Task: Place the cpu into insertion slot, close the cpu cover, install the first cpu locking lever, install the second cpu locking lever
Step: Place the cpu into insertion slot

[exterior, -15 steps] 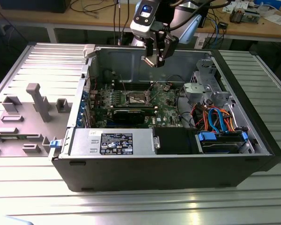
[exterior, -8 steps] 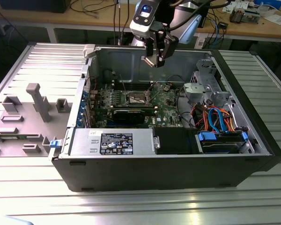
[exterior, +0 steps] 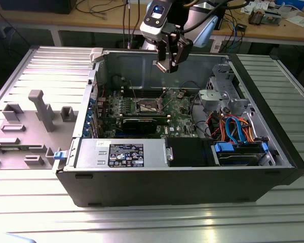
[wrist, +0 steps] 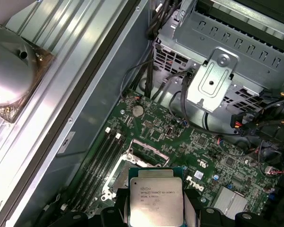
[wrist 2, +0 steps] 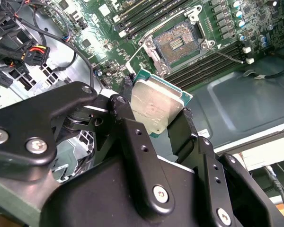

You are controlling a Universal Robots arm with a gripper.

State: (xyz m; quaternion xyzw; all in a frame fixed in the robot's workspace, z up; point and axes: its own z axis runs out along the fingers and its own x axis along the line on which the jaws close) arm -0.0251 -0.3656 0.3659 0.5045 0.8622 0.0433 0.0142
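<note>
the black two-finger pincer (wrist 2: 156, 97) is clenched on the small, flat, square cpu (wrist 2: 156, 108) with its silver-grey metal top, gripping two opposite edges. the open square insertion slot (wrist 2: 180, 40) with dark centre lies below the pincer, well apart, on the green circuit board (wrist 2: 262, 26). the chip is judged light, rigid, smooth-sided and fragile on its underside, so an edge-only hold suits it.

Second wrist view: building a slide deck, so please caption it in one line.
The pincer grips the cpu by its edges, held above the empty insertion slot.
</note>
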